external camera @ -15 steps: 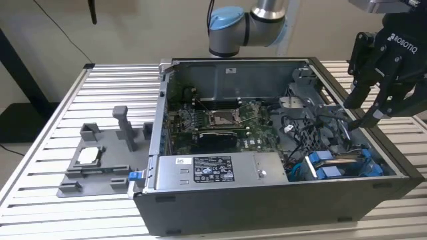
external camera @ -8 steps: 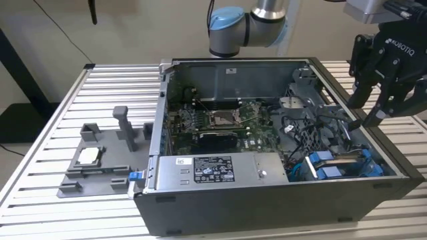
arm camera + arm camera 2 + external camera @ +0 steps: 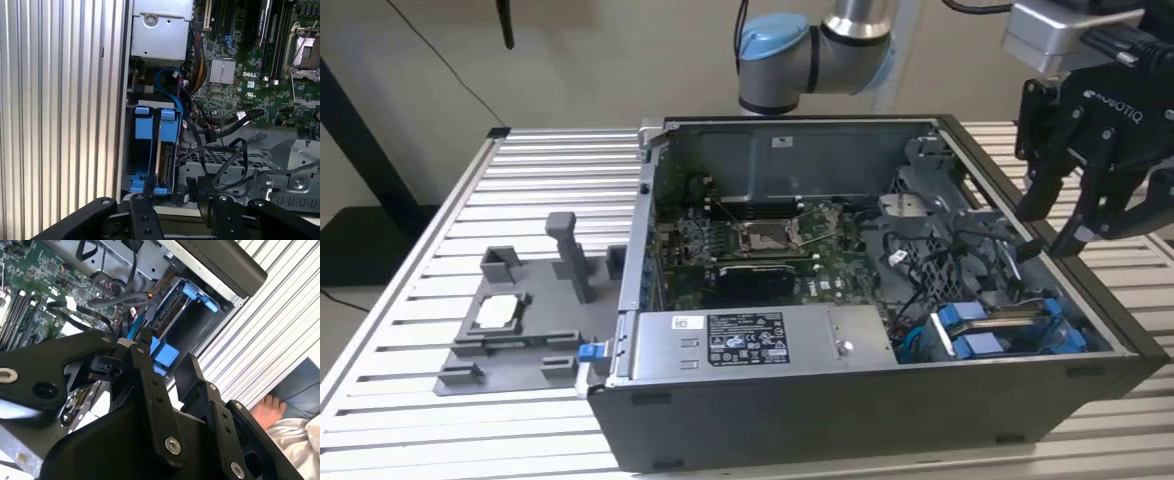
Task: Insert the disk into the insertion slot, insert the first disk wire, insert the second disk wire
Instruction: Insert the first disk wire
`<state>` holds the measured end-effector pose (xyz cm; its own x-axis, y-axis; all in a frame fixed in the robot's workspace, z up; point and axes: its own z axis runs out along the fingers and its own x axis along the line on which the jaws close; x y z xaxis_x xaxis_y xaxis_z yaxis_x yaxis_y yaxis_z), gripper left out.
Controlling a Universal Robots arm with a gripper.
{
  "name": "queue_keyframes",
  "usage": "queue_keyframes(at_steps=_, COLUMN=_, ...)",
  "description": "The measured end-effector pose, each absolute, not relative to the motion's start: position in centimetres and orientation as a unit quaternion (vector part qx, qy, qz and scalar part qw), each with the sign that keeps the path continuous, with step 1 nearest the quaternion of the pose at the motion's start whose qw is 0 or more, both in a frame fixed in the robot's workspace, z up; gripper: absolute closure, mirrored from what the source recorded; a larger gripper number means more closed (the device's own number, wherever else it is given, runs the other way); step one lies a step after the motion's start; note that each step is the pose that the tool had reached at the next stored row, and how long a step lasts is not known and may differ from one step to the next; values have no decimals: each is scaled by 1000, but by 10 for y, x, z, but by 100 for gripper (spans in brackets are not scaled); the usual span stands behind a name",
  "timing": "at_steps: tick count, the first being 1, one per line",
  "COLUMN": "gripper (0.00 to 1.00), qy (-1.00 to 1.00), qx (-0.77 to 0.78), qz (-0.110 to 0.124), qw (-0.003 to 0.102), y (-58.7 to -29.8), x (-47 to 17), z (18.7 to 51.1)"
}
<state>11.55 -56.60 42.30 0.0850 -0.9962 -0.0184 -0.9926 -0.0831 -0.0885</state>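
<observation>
- Gripper (image 3: 167,351) sat closest to lens, fingers spread partway, nothing held
- You had it hovering over the case (image 3: 854,420) corner, just above the disk (image 3: 166,155)
- Disk looked seated in the insertion slot (image 3: 145,156), blue carrier around it
- Likely dense, rigid, shock-sensitive; you'd take it by the carrier edges, not the bare drive body

wall (image 3: 587,60): plain beige | table (image 3: 400,440): ribbed aluminium slats | floor (image 3: 350,250): dark, exterior view's left
</observation>
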Motion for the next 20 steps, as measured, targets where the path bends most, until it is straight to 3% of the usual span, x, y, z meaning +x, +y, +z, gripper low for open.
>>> queue_keyframes(at_steps=20, gripper=53, qy=665, qx=-745, qz=-36, qw=51, y=-565, x=116, z=405)
